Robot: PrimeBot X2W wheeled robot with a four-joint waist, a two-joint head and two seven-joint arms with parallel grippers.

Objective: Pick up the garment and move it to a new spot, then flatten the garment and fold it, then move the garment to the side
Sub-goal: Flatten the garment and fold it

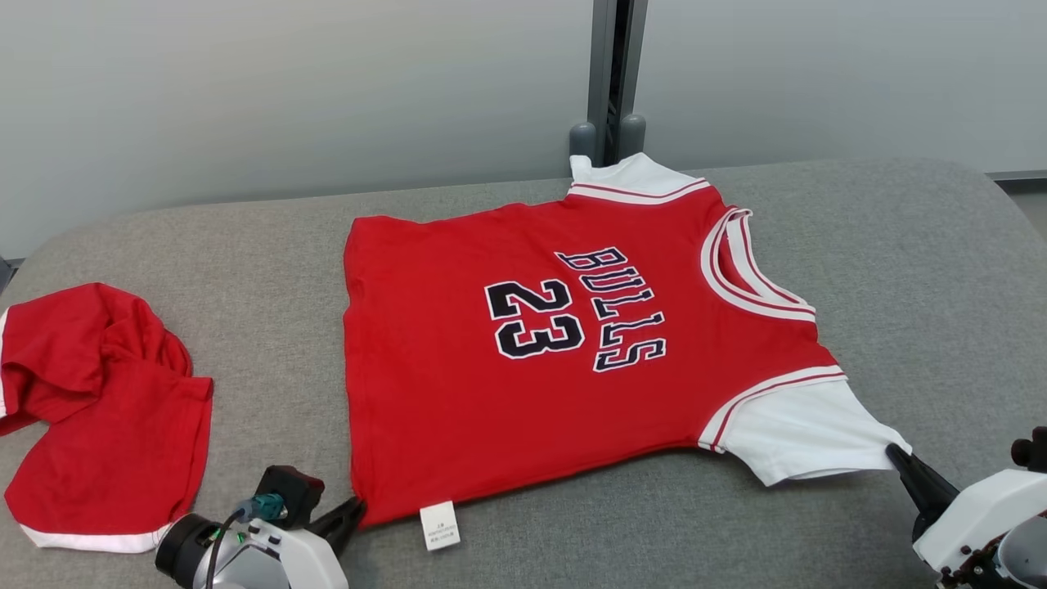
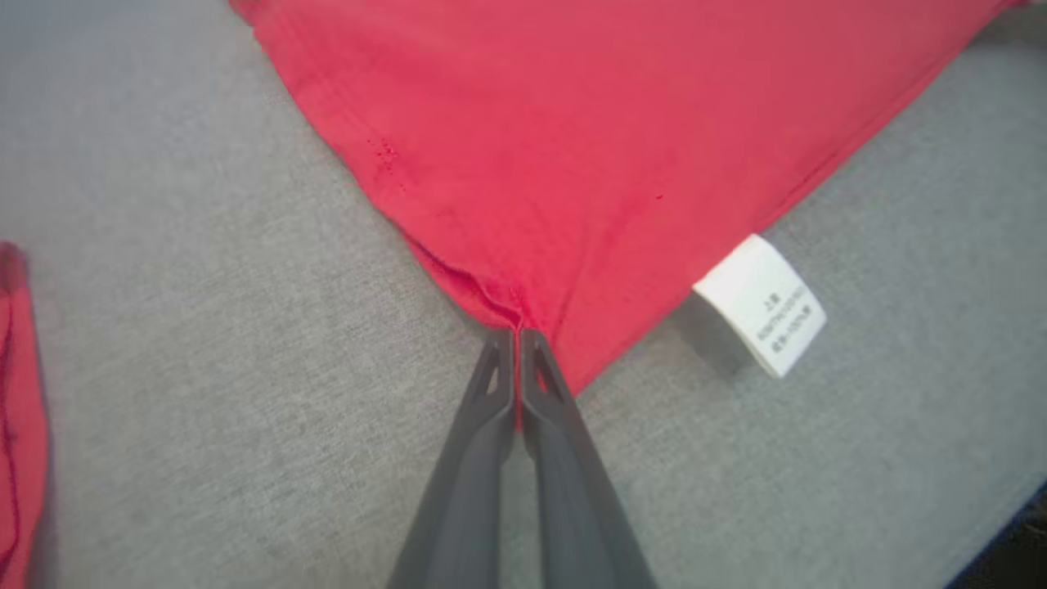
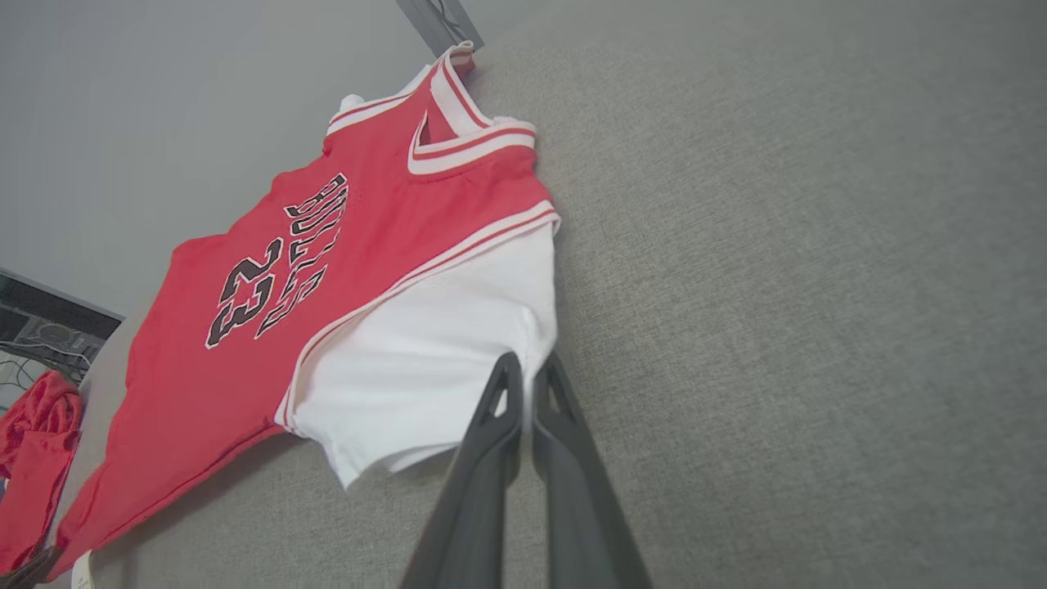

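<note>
The garment (image 1: 532,360) is a red jersey with white sleeves and "BULLS 23" in black, spread flat on the grey table (image 1: 900,270), neck toward the right. My left gripper (image 1: 357,507) is shut on the jersey's near hem corner (image 2: 523,311), beside a white care label (image 2: 761,304). My right gripper (image 1: 896,454) is shut on the corner of the near white sleeve (image 3: 442,360). The jersey (image 3: 270,311) looks stretched between the two grips.
A second red cloth (image 1: 98,409) with white trim lies crumpled at the table's left end, close to my left arm. A grey wall and a dark post (image 1: 613,74) stand behind the far edge. Bare grey surface extends right of the jersey.
</note>
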